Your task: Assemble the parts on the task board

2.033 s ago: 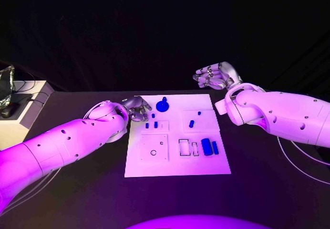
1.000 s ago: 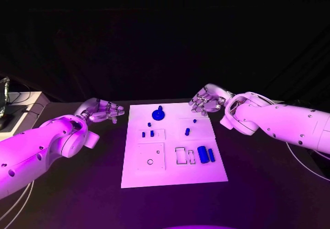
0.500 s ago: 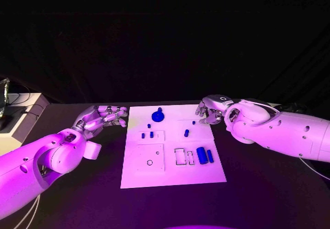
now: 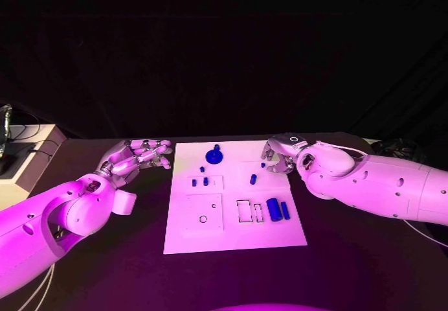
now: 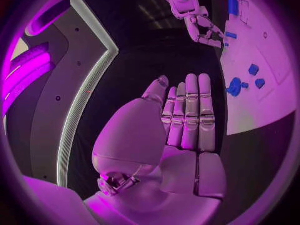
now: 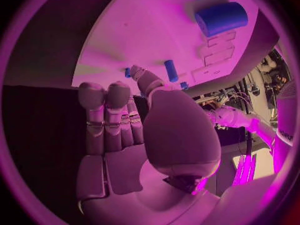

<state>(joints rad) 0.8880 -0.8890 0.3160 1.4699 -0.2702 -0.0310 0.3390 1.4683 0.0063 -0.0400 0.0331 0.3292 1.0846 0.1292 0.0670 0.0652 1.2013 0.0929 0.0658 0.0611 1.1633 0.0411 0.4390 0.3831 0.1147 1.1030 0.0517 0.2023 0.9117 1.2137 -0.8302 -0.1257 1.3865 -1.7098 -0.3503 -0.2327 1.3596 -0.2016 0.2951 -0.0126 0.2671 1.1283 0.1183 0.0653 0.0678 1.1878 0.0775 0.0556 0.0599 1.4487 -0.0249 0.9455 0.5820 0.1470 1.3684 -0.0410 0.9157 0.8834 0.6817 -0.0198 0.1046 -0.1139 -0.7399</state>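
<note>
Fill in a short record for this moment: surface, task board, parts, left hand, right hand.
surface: black table
task board: white plate in the middle of the table, between the two hands
parts: small blue pieces on the board, including a round piece at the far end and a thick block beside a thinner bar on the right-arm side
left hand: left hand off the board's far corner, fingers extended, holding nothing
right hand: right hand at the board's far edge, holding nothing

On the table (image 4: 355,259) the task board (image 4: 234,236) lies between the left hand (image 4: 140,155) and right hand (image 4: 278,157), parts (image 4: 274,209) on it.
</note>
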